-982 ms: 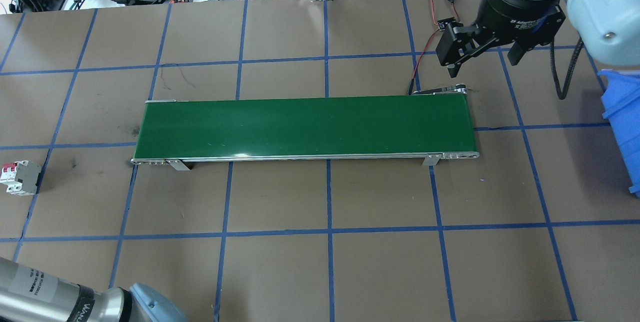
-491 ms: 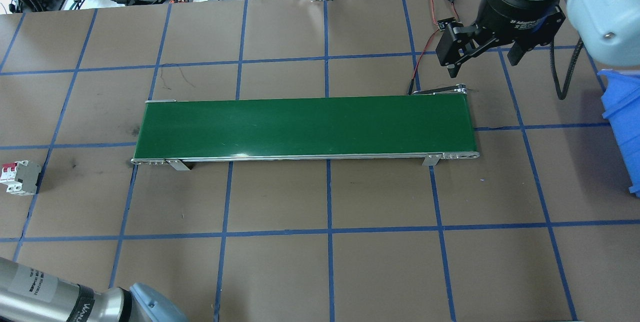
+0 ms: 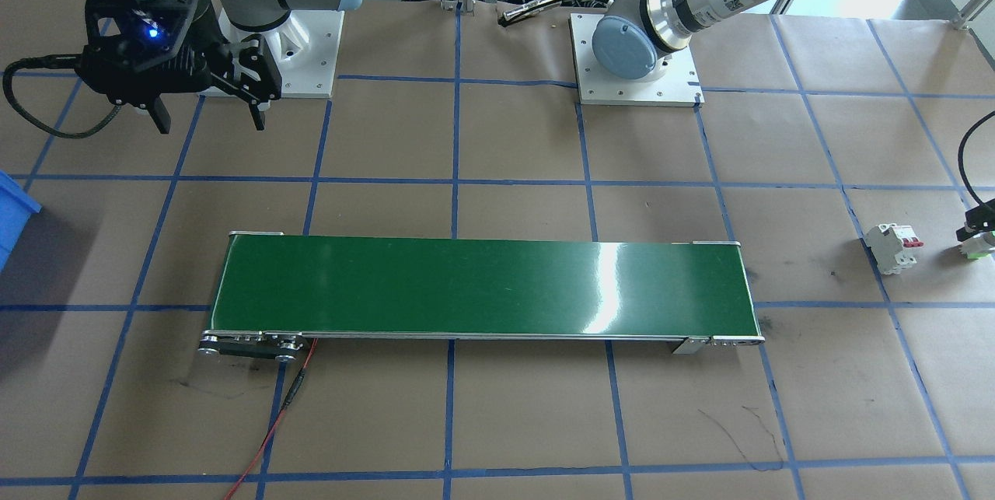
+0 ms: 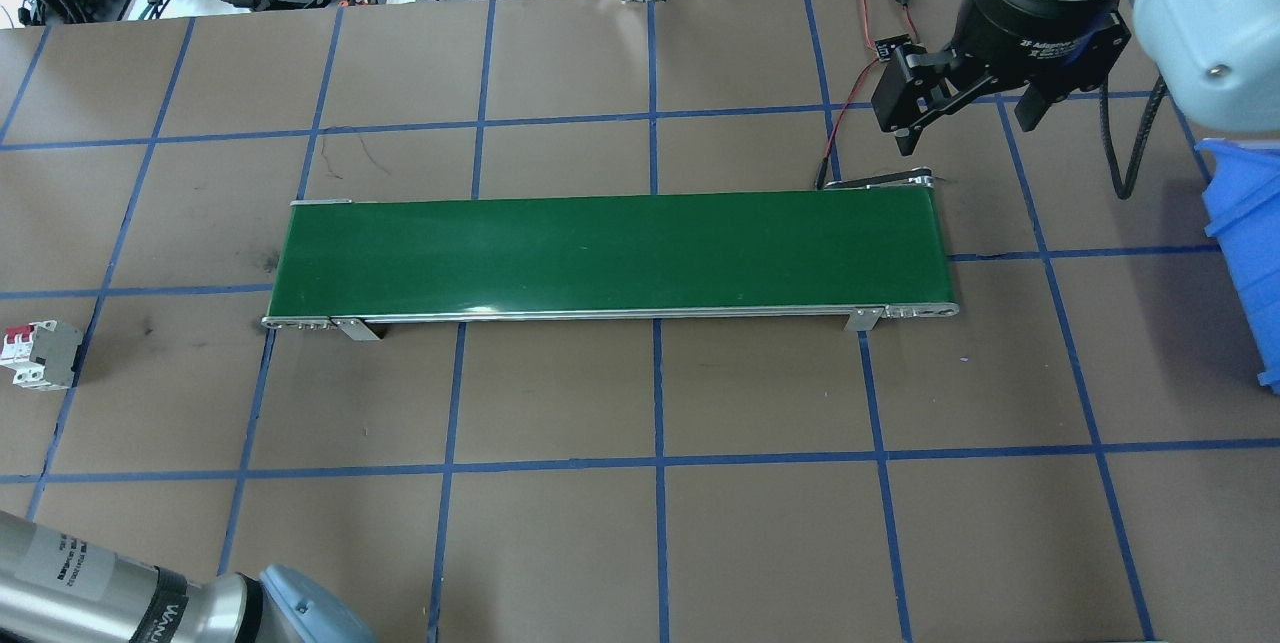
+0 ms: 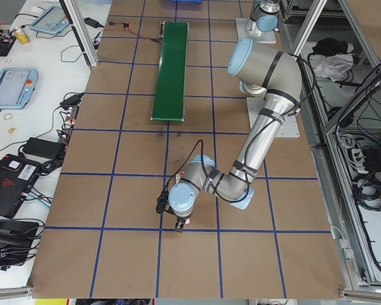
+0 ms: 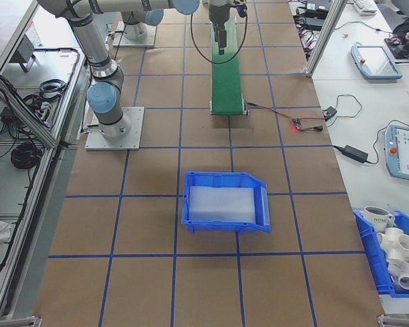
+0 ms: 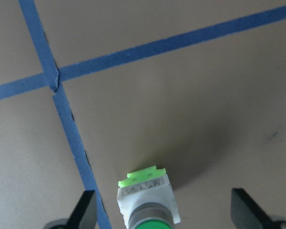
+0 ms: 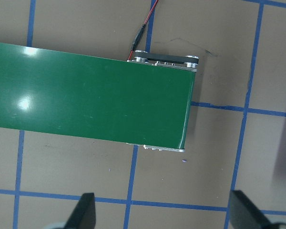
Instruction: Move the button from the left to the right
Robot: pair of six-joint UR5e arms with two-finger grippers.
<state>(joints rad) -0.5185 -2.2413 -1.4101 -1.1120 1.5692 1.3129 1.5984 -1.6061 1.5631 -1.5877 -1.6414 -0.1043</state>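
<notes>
I am in the approach step: my left end effector [image 7: 159, 214], fingers apart, hovers over the small green-capped push-button on a white boxy base [image 7: 148, 199] resting on the brown paper-covered bench [image 7: 190, 95]; next I must descend and clamp it.

Table [image 4: 560, 543] surface brown, crossed by a grid of blue tape lines [image 4: 657, 393]. Conveyor belt [image 4: 610, 253] dark glossy green with silver edge rails. Button [image 7: 148, 200]: white boxy base, bright green cap, lime-green tab at its far end. Circuit breaker [image 3: 892, 247] white with red levers. Bin [image 6: 226, 202] blue, pale inside. Wire [image 3: 268, 422] off the conveyor red. Right gripper [image 4: 960, 113] black.
</notes>
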